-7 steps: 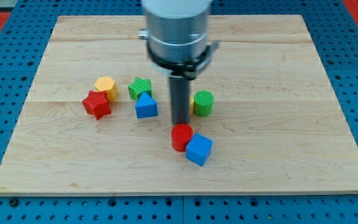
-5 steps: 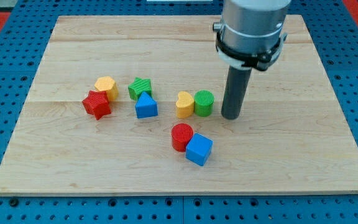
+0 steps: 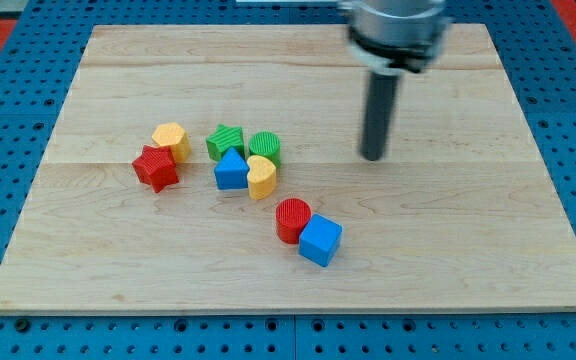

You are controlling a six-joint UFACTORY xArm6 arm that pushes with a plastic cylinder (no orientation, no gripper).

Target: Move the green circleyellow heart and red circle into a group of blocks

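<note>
The green circle (image 3: 265, 147) stands left of the board's middle, touching the green star-like block (image 3: 225, 141). The yellow heart (image 3: 260, 177) lies just below it, against the blue triangle (image 3: 232, 170). The red circle (image 3: 292, 219) sits lower, touching the blue cube (image 3: 320, 240). My tip (image 3: 372, 156) is well to the right of the green circle, apart from every block.
A red star (image 3: 155, 167) and a yellow hexagon-like block (image 3: 171, 139) touch each other at the left. The wooden board (image 3: 488, 230) lies on a blue pegboard surface.
The green circle and yellow heart have shifted left to join the green star and blue triangle. My tip has moved back a little on the right side. The red circle has not moved.
</note>
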